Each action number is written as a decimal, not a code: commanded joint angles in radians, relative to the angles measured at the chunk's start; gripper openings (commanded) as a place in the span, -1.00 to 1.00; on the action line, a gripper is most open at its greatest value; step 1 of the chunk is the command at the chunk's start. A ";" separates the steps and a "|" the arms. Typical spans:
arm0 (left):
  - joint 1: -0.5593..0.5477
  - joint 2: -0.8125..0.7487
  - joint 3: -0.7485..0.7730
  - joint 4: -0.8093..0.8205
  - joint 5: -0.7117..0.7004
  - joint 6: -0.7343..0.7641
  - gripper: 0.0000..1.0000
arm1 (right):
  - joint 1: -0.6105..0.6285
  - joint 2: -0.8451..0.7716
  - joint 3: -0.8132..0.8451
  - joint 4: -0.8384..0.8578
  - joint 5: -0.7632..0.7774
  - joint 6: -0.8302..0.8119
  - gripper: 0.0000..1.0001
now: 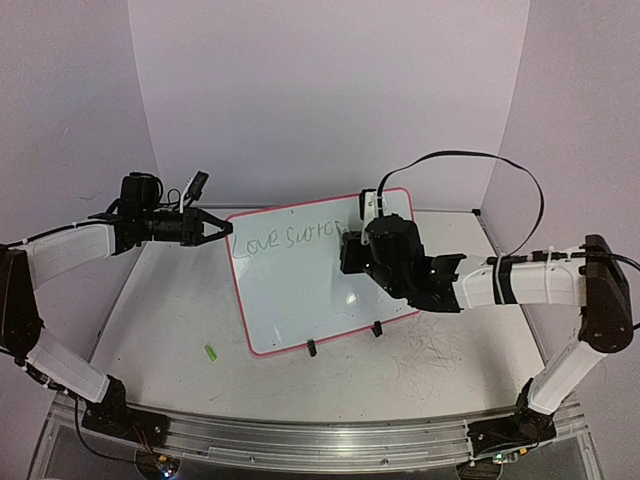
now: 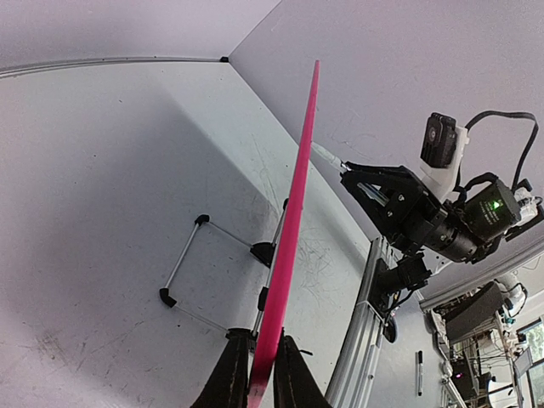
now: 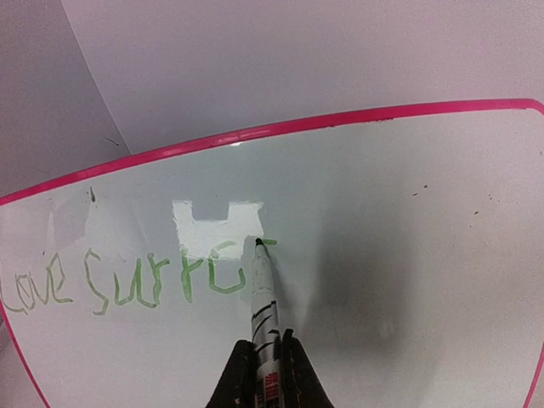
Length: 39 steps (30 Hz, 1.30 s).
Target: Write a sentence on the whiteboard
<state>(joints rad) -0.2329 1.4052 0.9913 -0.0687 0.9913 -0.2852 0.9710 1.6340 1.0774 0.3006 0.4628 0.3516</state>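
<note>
A whiteboard (image 1: 300,300) with a pink rim stands tilted back on a pale desk (image 1: 170,330), propped on two small black feet (image 1: 312,348).

The left end effector (image 1: 222,230) reaches in from the left. Its fingers (image 2: 229,378) are clamped on the whiteboard's upper left edge, and the left wrist view shows the pink rim pinched between them.

The right end effector (image 3: 266,365) is closed tight on a white marker (image 3: 263,293). The marker tip touches the whiteboard's upper half, at the right end of the writing.

The sentence (image 3: 127,280) is thin green lettering in one line across the top of the whiteboard. It reads "Love", then a word beginning "Sur"; its last letters are unclear.

A small green bit (image 1: 211,352) lies on the desk, near the whiteboard's lower left corner. Faint grey scribbles mark the desk to the right.
</note>
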 commanded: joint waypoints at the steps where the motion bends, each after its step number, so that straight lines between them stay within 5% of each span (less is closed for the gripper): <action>1: -0.006 -0.032 -0.006 0.030 0.028 0.016 -0.75 | -0.003 0.013 0.036 0.025 -0.005 -0.007 -1.00; 23: -0.006 -0.037 -0.007 0.031 0.026 0.016 -0.76 | 0.016 -0.046 -0.060 -0.029 0.016 0.073 -1.00; 39: -0.006 -0.033 -0.007 0.030 0.026 0.017 -0.76 | -0.013 -0.005 0.022 -0.025 0.061 0.050 -1.00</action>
<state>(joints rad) -0.2329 1.4052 0.9867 -0.0677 0.9912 -0.2852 0.9717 1.6157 1.0487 0.2754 0.4872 0.4153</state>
